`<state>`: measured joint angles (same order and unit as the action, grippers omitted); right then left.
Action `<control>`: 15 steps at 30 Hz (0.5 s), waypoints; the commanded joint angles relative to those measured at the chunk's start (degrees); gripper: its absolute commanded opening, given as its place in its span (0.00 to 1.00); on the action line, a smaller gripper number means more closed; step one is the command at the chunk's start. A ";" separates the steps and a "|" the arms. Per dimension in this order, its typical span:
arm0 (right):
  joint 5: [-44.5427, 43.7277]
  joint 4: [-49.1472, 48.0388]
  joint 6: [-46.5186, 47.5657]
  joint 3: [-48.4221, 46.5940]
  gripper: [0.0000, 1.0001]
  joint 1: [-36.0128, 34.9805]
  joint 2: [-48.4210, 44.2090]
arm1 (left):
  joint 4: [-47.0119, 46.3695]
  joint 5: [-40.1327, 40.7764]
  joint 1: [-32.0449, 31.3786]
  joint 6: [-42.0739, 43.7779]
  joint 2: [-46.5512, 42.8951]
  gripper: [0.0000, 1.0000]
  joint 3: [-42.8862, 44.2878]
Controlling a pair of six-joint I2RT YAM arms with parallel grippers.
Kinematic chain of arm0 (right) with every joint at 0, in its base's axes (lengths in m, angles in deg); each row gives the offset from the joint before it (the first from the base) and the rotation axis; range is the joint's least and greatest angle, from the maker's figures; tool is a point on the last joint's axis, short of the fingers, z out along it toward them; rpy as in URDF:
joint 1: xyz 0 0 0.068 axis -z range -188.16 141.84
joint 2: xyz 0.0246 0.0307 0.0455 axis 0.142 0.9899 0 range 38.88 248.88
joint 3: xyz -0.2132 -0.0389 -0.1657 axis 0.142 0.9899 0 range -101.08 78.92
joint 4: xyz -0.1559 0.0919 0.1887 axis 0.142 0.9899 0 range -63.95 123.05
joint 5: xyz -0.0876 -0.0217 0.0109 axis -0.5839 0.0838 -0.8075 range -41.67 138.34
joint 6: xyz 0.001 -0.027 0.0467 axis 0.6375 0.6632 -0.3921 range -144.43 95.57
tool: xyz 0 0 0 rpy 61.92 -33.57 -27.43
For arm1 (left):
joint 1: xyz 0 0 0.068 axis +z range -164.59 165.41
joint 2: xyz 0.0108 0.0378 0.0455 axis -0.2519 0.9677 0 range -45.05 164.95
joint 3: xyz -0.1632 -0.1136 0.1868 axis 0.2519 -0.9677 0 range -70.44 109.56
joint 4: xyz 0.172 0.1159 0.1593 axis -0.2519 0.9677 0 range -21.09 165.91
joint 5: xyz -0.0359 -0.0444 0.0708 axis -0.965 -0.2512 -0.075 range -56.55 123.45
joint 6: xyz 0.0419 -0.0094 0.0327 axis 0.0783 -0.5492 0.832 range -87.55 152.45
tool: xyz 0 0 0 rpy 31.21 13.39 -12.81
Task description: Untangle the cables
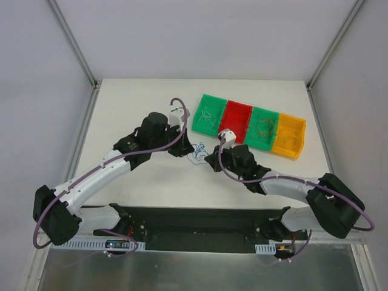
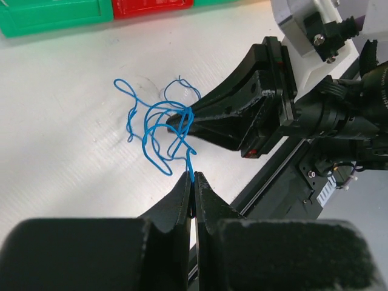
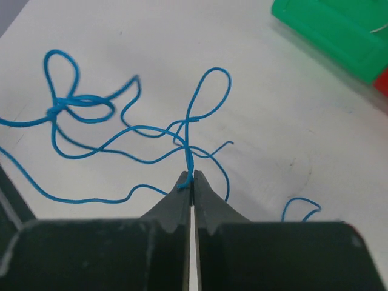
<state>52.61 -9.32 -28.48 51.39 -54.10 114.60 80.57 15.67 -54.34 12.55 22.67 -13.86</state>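
Tangle of blue cables [image 1: 196,151], 1: held up above white desk [image 1: 133,103], between the 2 arms, near the bins. Pinched at one strand by closed left jaws, at another spot by closed right jaws. Bins, 4 in a row: first green bin [image 1: 212,96], red bin [image 1: 239,103], second green bin [image 1: 267,110], yellow bin [image 1: 292,117]. Thin strands in both green ones.

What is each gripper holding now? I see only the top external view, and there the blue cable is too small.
Observer: The left gripper is shut on a strand of the blue cable.
Operator: And the right one?
Observer: The right gripper is shut on another part of it.
Operator: Is there a knot?
Observer: Yes, the right wrist view shows a small knot, left of that gripper's tips.
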 commanded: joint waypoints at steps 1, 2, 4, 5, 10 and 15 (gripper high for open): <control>-14.51 -0.41 -3.76 0.27 0.00 -0.12 -1.18 | 5.72 8.42 1.34 2.05 -2.50 0.00 4.94; -19.34 0.47 -5.07 1.41 0.00 -0.12 -2.50 | 7.74 13.25 1.34 2.75 -3.90 0.00 5.38; -25.34 1.79 -8.59 3.26 0.01 1.01 -4.96 | 9.78 27.03 1.60 2.68 -8.20 0.00 5.04; -26.32 2.41 -10.78 4.05 0.00 1.89 -6.02 | 10.13 32.93 2.65 2.15 -10.48 0.00 4.43; -27.12 3.30 -18.52 6.69 0.00 7.26 -7.25 | 10.14 39.83 10.03 0.74 -20.86 0.00 2.23; -29.58 3.38 -21.08 9.50 0.00 8.31 -10.50 | 9.96 50.11 10.92 3.98 -28.43 0.00 1.34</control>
<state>32.22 -13.45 -46.43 56.48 -48.11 105.34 91.20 49.22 -45.11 12.90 0.53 -12.94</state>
